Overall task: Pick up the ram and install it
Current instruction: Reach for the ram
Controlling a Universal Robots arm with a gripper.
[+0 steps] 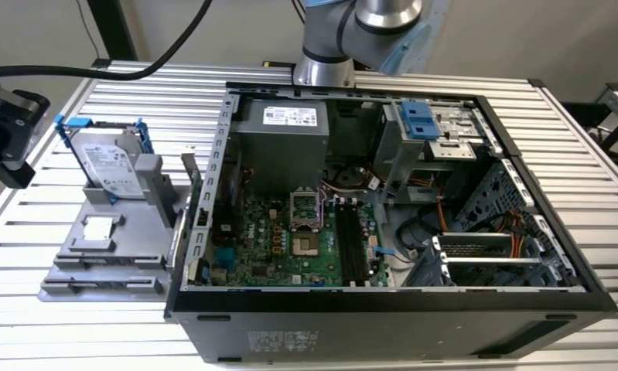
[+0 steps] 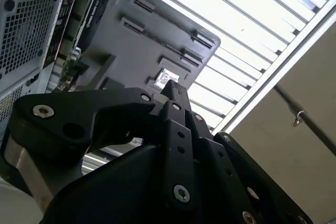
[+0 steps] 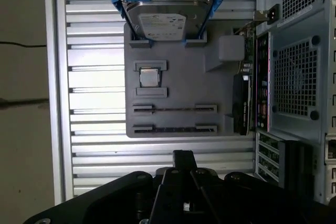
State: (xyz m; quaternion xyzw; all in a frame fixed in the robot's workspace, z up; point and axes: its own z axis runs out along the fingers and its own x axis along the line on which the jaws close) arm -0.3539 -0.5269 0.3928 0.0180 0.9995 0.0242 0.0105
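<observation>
The ram (image 3: 173,109) stands on edge as a thin dark strip between the end clips of one of two slots in the grey parts holder (image 3: 178,85). In the exterior view that holder (image 1: 133,255) lies on the table to the left of the open computer case (image 1: 391,193). My black gripper (image 1: 8,154) hangs at the exterior view's far left, clear of the holder and well away from the ram. In both wrist views its fingertips (image 3: 182,158) (image 2: 176,92) sit together with nothing between them.
The holder also carries a silver hard drive in a blue frame (image 3: 165,17), a small square chip (image 3: 149,77) and a black expansion card (image 3: 240,103) beside the case wall. Black memory slots (image 1: 352,243) lie on the green motherboard (image 1: 278,239). The slatted aluminium table (image 1: 20,255) surrounds everything.
</observation>
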